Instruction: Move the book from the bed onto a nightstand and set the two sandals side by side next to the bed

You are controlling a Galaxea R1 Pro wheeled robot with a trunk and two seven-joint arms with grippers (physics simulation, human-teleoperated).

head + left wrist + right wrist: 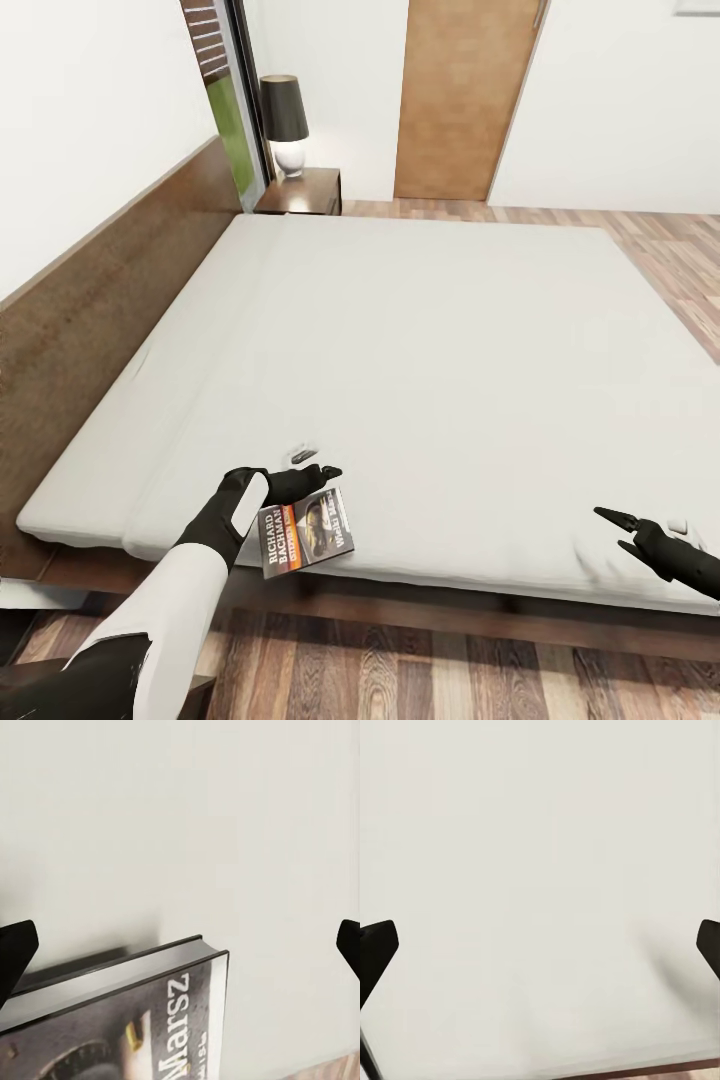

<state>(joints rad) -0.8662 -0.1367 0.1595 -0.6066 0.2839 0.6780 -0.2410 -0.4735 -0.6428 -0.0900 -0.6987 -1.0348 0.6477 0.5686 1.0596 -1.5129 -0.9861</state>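
Observation:
The book (307, 532) lies flat on the bed's pale mattress (430, 340) close to its front edge, dark cover up with the white "Richard Bachman" lettering. My left gripper (318, 472) hovers open just past the book's far edge; in the left wrist view its fingertips (15, 952) stand wide apart with the book's corner (127, 1020) between and below them. My right gripper (618, 530) is open over the mattress's front right part, holding nothing. A nightstand (305, 190) stands at the bed's far corner. The two sandals are out of view.
A lamp (284, 120) with a dark shade sits on the nightstand, beside the window (225, 100). The brown headboard (100, 290) runs along the left wall. A wooden door (465, 95) is at the back. Wood-plank floor (400, 670) lies in front of the bed.

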